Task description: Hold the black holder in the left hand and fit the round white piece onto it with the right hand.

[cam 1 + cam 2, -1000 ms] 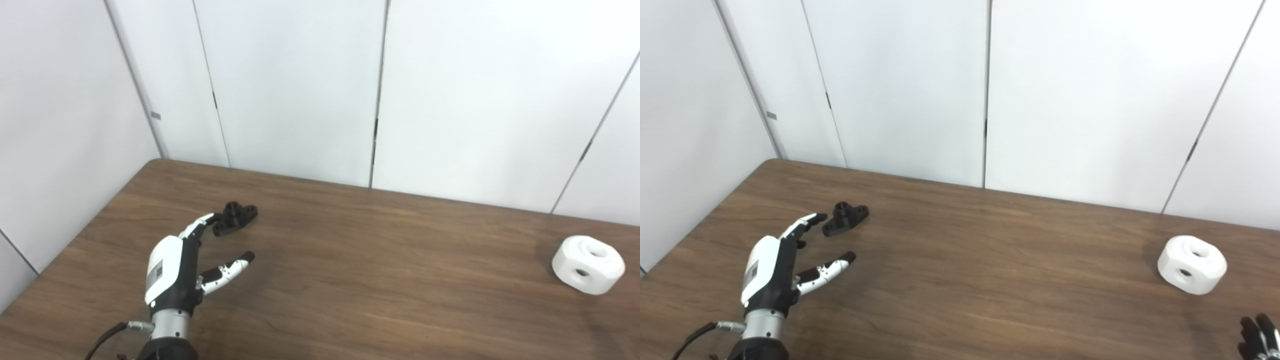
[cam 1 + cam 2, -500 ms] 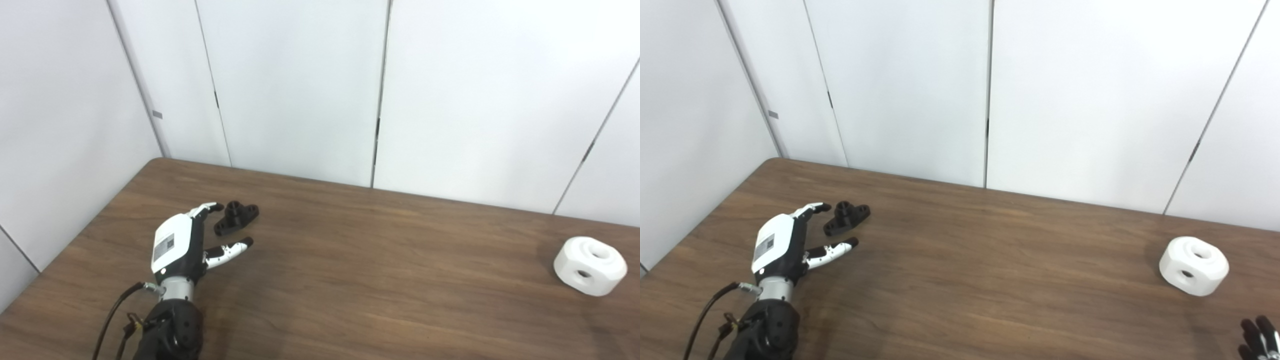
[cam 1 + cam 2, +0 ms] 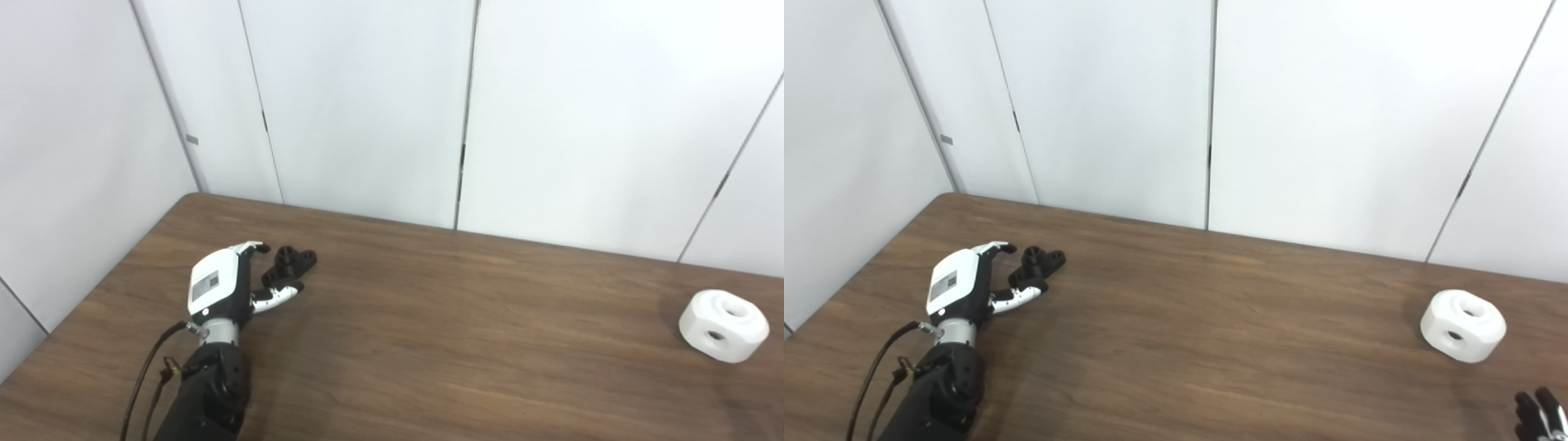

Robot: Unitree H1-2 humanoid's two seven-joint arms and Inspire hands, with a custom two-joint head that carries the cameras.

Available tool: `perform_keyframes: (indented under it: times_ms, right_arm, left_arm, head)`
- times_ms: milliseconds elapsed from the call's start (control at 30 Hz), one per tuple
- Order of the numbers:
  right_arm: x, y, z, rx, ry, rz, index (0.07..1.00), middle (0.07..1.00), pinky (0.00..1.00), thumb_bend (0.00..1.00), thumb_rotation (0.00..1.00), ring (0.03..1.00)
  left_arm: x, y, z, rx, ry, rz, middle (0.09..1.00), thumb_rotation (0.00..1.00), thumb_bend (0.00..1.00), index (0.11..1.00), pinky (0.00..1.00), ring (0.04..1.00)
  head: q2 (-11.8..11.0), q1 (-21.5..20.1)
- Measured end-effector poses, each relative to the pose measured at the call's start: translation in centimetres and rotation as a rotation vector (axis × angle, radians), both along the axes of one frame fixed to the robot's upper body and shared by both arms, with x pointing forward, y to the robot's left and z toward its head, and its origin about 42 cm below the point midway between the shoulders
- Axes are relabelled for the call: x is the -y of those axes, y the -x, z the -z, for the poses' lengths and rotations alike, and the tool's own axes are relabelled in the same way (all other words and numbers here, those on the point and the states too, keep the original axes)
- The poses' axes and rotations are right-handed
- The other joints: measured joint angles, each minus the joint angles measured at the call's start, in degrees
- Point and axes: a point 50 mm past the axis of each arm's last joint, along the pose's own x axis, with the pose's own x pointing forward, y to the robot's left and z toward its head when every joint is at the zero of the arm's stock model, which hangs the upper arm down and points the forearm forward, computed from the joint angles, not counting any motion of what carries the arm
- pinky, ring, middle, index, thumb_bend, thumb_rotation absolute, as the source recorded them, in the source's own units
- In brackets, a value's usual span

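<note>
Left eye view: left hand (image 3: 220,288) spread, holding nothing, fingers and thumb bracketing the black holder (image 3: 289,266) near table (image 3: 429,343)'s far-left corner. Round white piece (image 3: 723,326) near right edge. Right hand (image 3: 1536,418): only fingertips visible, can't tell. Holder looks rigid, light, probably plastic; pinch across its middle boss.

1. You have one small black plastic holder with a raised collar (image 3: 290,264).
2. You have one round white plastic piece with holes (image 3: 723,324).
3. You have one brown wooden table (image 3: 441,331).
</note>
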Motion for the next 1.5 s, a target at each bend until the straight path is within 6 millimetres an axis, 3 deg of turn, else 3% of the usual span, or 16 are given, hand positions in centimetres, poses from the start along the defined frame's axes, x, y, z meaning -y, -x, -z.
perform_keyframes:
  times_ms: [267,600,1033,1400,1500]
  right_arm:
    - [0.0,0.0,0.0,-0.002,0.01,0.001,0.984,0.949,1.0,0.72,1.0,0.976]
    - [0.1,0.1,0.0,-0.001,0.006,0.002,0.982,0.947,1.0,0.72,0.99,0.973]
    - [0.0,0.2,0.0,0.0,0.004,0.0,0.988,0.944,1.0,0.7,0.98,0.974]
    - [0.0,0.2,0.0,-0.002,0.012,0.0,0.993,0.953,1.0,0.7,0.99,0.983]
    - [0.0,0.2,0.0,-0.002,0.013,0.0,0.993,0.95,1.0,0.7,0.99,0.982]
  left_arm:
    - [-0.4,-0.2,0.2,-0.044,-0.017,-0.025,0.86,0.42,0.86,0.767,0.95,0.913]
    - [-0.5,-2.1,0.7,-0.122,-0.025,-0.035,0.855,0.42,0.83,0.726,0.97,0.918]
    - [-0.3,-3.6,0.5,-0.155,0.046,-0.028,0.846,0.39,0.81,0.661,0.99,0.911]
    - [-0.1,-3.7,0.5,-0.139,0.054,-0.029,0.84,0.34,0.81,0.624,0.99,0.91]
    - [0.0,-3.7,0.5,-0.133,0.049,-0.03,0.834,0.29,0.8,0.597,0.99,0.91]
  head:
    - [0.4,0.2]
    - [1.1,-0.1]
    - [1.7,-0.4]
    - [1.9,-0.3]
    - [2.0,-0.2]
